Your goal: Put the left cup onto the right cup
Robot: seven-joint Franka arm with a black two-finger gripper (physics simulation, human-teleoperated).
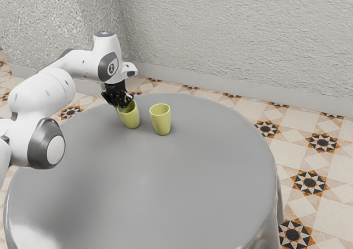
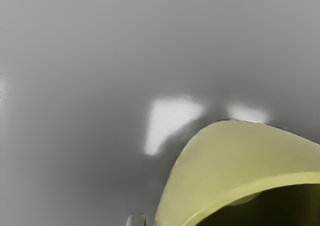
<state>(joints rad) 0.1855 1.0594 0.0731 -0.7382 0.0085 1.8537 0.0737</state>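
Two yellow-green cups stand on the round grey table (image 1: pixel 165 177). The left cup (image 1: pixel 131 117) tilts, its rim under my black gripper (image 1: pixel 123 103), whose fingers close on the rim's near-left side. The right cup (image 1: pixel 160 119) stands upright and free, a short gap to the exterior view's right of the held one. In the wrist view the held cup (image 2: pixel 240 171) looms large and blurred just below my hand, its dark opening at the corner, with the grey tabletop (image 2: pixel 100 61) behind it.
The grey tabletop stretches wide toward the front and the exterior view's right. Patterned floor tiles (image 1: pixel 309 150) and a rough white wall (image 1: pixel 231 28) lie beyond the table's far edge.
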